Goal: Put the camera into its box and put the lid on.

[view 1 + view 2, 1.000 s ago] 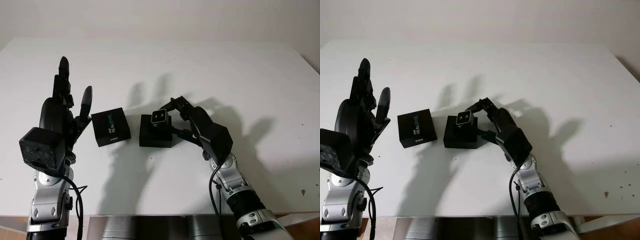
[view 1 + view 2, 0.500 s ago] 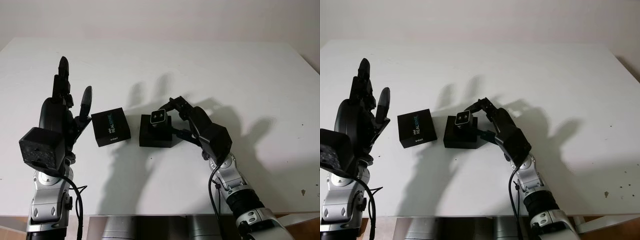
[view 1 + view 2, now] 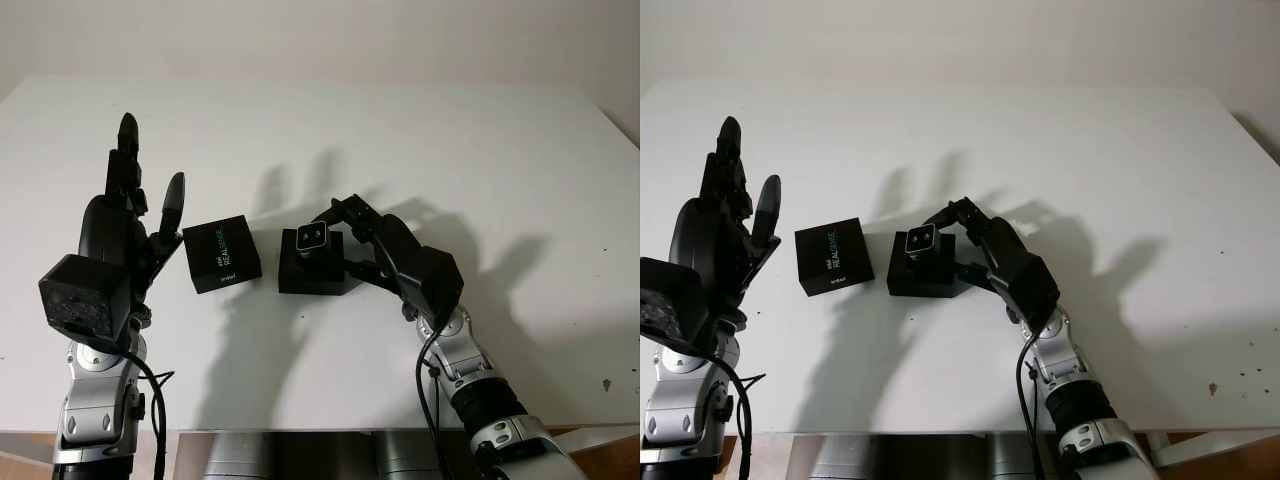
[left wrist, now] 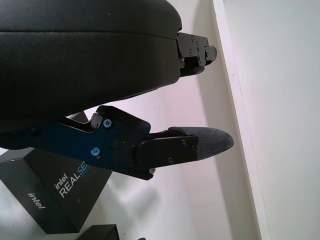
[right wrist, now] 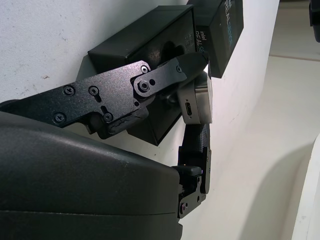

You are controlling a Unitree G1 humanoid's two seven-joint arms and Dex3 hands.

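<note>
One camera (image 3: 312, 236), one box (image 3: 313, 272), one lid (image 3: 221, 253).

- My right hand (image 3: 345, 235) is black, pinching a silver-grey camera (image 3: 312, 236).
- The box (image 3: 315, 268) is matte black.
- The lid (image 3: 222, 253) is black with white and blue lettering.
- The table (image 3: 420, 140) is plain white.

You're looking at matte black hand shells, screw-studded finger links, textured fingers (image 4: 210, 142), silver-grey forearm joints, and black cables trailing alongside.
</note>
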